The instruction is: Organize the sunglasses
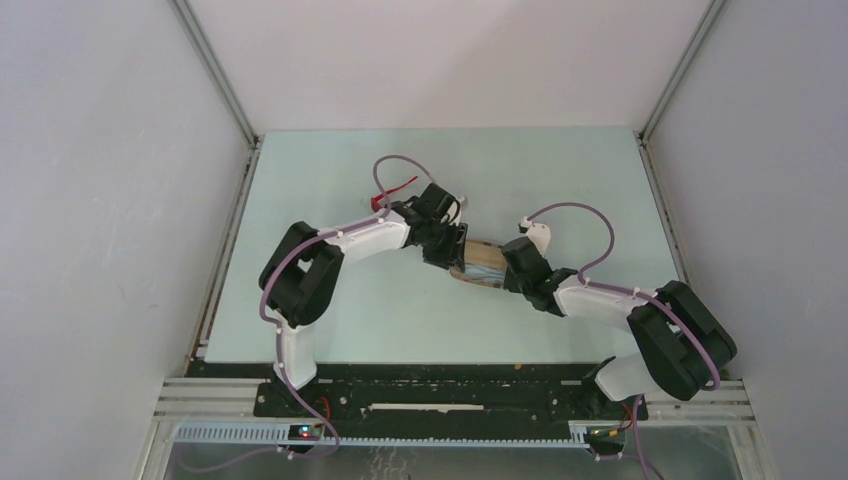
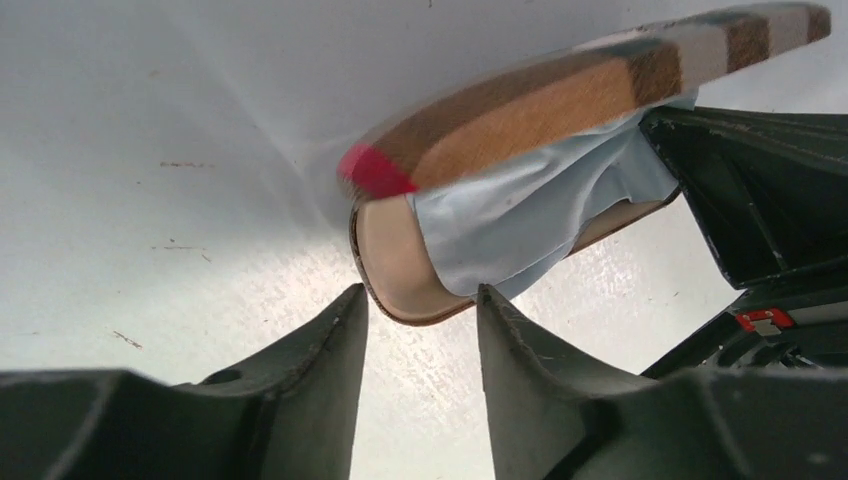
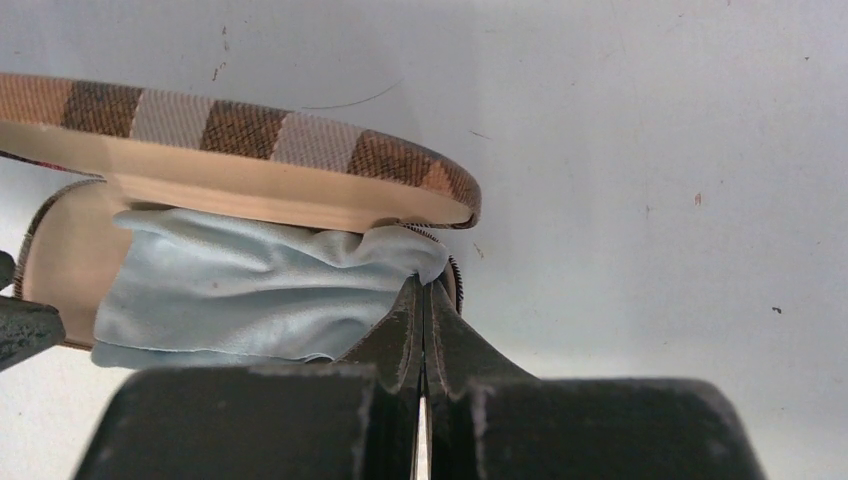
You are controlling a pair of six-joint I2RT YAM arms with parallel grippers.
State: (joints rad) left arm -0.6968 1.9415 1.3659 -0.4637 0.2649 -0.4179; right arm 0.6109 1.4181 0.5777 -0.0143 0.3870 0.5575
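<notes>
Right claw (image 3: 422,290) was pinching the blue cloth (image 3: 230,290) spilling from the half-open case (image 3: 250,130), while the left claw (image 2: 420,292) gaped empty at its end. The sunglasses (image 1: 392,196) sat outside, just far of the left arm (image 1: 345,240). I'd pull that cloth clear first, slowly.

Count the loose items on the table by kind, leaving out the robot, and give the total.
red sunglasses: 1
plaid case: 1
pale blue cloth: 1
Total: 3
</notes>
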